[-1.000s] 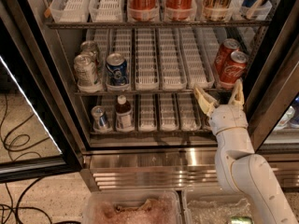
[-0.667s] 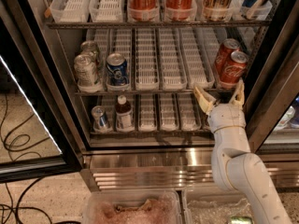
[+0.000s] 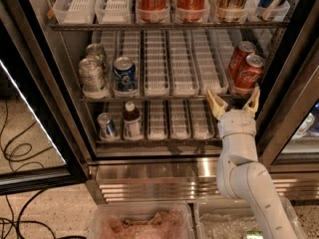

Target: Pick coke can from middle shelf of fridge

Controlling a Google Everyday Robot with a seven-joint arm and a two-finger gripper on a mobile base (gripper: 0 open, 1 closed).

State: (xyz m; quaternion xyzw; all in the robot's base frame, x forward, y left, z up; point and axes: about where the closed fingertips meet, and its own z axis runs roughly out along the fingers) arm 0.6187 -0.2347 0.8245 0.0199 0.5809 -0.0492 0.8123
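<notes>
The tall glass-door fridge point(image 3: 149, 176), with a black frame and a steel base panel, stands open. Its middle shelf point(image 3: 164, 97), a thin grey rack, carries long white slotted lane trays point(image 3: 157, 63). Most lanes hold nothing. The left lanes hold two plain silver cans point(image 3: 92, 76) and a blue can point(image 3: 124, 73). The far right lane holds the red coke can point(image 3: 247, 73) at the front, with a second red can point(image 3: 240, 55) just behind it. The white jointed robot arm point(image 3: 244, 178) rises from the lower right. Its gripper point(image 3: 234, 103) sits just below the front coke can at the shelf edge, its fingers spread wide and holding nothing. On the rack below stand a small silver can point(image 3: 105, 126) and a dark bottle point(image 3: 131, 123).
</notes>
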